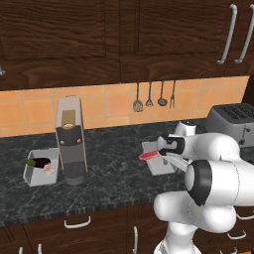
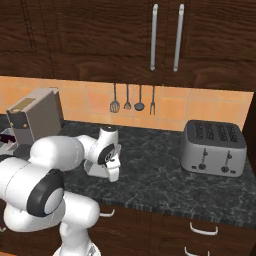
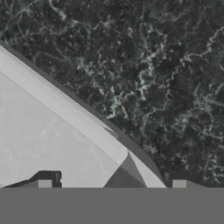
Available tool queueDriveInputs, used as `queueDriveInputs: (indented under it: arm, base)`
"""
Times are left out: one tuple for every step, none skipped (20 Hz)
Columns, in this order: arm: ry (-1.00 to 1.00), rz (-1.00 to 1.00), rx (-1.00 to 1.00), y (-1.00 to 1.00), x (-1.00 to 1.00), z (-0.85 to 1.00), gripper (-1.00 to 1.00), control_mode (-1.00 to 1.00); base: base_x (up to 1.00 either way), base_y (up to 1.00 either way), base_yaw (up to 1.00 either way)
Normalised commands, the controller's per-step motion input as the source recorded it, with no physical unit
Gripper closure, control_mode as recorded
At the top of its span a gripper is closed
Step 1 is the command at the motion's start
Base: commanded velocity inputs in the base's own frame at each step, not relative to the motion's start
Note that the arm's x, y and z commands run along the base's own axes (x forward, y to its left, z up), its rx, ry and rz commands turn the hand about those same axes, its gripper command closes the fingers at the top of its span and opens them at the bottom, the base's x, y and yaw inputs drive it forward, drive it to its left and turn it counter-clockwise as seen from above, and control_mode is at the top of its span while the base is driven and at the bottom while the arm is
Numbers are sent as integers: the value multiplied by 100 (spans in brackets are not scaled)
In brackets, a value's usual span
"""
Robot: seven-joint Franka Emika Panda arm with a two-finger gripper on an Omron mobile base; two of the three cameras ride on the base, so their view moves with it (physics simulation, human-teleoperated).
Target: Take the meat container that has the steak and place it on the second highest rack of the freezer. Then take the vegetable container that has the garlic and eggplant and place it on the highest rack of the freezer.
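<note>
A: Two trays sit on the dark counter [image 1: 114, 163], operator. Your gripper [image 3: 111, 186] hangs right over the one with the steak [image 1: 147, 155]. That meat tray [image 1: 158, 164] lies just in front of your arm, toward the toaster [image 1: 231, 120].

B: And the fingers?

A: In the hand view you've got both dark fingertips [image 3: 43, 183] standing wide apart, one on each side of the tray's right wall. One tip is over the pale floor of the tray, the other over the stone. Nothing is pinched between them.

B: Where's the other tray?

A: Well off to your left, beyond the coffee machine [image 1: 70, 141]. That vegetable tray [image 1: 40, 168] holds the dark eggplant [image 1: 38, 162] with the pale garlic [image 1: 49, 169] just beside it.

B: Anything from the right side?

A: There your hand hides most of the meat tray, and utensils [image 2: 132, 99] hang on the tiled wall behind.
</note>
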Motion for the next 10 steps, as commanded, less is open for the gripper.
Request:
queueDriveInputs:
  arm:
    - [11,0,0,3,5,-9,100,-100]
    - [5,0,1,0,0,-9,100,-100]
    - [0,0,0,0,0,0,100,-100]
    - [0,0,0,0,0,0,100,-100]
    - [0,0,0,0,0,0,100,-100]
    - [3,0,0,0,0,0,100,-100]
    - [1,0,0,0,0,0,100,-100]
    - [0,0,0,0,0,0,100,-100]
    - [0,0,0,1,-1,0,100,-100]
    - [0,0,0,4,-9,0,100,-100]
  base:
    - [0,0,0]
    - [0,0,0]
    - [0,0,0]
    - [0,0,0]
    - [0,0,0]
    - [0,0,0]
    - [0,0,0]
    - [0,0,0]
    - [0,0,0]
    - [0,0,0]
